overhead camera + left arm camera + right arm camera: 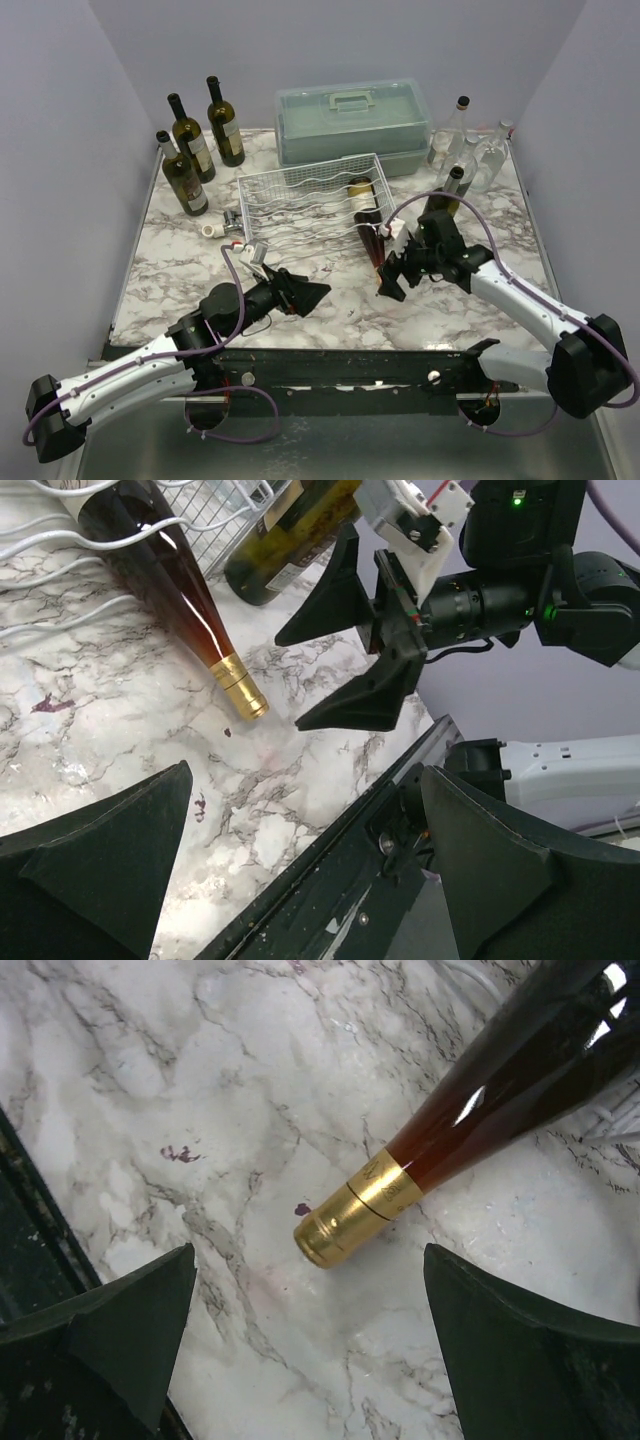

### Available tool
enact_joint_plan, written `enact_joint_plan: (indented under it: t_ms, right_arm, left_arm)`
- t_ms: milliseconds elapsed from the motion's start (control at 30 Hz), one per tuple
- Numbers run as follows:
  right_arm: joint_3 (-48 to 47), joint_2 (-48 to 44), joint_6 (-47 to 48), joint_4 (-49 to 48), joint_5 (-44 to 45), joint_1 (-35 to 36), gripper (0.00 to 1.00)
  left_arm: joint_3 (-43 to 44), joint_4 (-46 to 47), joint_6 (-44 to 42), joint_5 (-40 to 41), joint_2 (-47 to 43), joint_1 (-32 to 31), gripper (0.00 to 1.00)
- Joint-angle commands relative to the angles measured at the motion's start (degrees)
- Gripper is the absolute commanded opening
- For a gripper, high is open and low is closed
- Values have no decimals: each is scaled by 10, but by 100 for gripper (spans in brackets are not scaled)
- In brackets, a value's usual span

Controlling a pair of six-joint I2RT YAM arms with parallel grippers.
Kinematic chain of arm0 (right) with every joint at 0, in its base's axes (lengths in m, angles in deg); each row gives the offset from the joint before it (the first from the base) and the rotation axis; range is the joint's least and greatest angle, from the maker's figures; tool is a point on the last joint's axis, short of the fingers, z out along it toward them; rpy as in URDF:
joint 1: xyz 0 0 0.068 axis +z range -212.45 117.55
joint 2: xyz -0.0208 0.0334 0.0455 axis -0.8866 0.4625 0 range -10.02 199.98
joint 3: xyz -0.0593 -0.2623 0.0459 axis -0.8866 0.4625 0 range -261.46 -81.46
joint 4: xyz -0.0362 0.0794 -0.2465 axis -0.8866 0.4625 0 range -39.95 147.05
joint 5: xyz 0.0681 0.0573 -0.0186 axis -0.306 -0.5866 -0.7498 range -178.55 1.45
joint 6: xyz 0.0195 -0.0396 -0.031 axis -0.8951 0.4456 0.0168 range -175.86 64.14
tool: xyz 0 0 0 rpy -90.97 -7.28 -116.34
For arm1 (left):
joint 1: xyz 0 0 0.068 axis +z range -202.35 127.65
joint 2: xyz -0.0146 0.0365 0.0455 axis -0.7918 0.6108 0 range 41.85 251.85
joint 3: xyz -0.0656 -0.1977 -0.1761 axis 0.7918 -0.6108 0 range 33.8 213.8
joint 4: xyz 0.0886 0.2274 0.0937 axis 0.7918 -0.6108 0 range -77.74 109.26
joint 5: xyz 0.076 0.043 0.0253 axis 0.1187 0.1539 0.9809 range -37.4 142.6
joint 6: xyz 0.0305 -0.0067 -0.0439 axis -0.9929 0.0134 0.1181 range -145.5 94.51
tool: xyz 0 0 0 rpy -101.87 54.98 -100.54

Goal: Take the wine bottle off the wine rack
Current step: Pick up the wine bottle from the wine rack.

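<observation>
- The bottle (373,243) lay slanted out of the rack (300,200) at its lower right corner in the top view. Its base was among the wires and its gold cap (345,1222) was down at the table (180,270).
- My right gripper (310,1260) hung over the cap with its fingers spread wide, one to each side and neither touching. I judged that it was there because the neck was the one part clear of the wires.
- My left gripper (310,292) was also spread and held nothing. It sat low at centre frame, pointing toward the bottle, probably to be clear of the pull.
- The rack held only this one bottle (362,192), labelled, in its right-hand groove. The other grooves looked bare.
- The case (352,120) behind the rack was shut, and I could not tell what was in it.
</observation>
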Motion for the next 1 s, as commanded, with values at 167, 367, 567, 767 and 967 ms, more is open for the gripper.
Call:
enact_joint_plan:
  t_ms: [167,367,567,767,967]
  right_arm:
    - [59,55,-172,-246,106,22,98]
    - [58,103,-277,-303,303,64,95]
    - [45,147,-301,-314,362,90,86]
    - [40,177,-307,-322,371,98,75]
    - [23,204,-319,-314,366,98,64]
  left_arm:
    - [-27,1,40,38,-11,5,98]
    - [-31,1,38,54,-16,5,98]
    - [-26,1,35,56,-7,6,98]
    - [-37,1,41,63,-20,6,98]
    - [-45,2,43,67,-33,6,98]
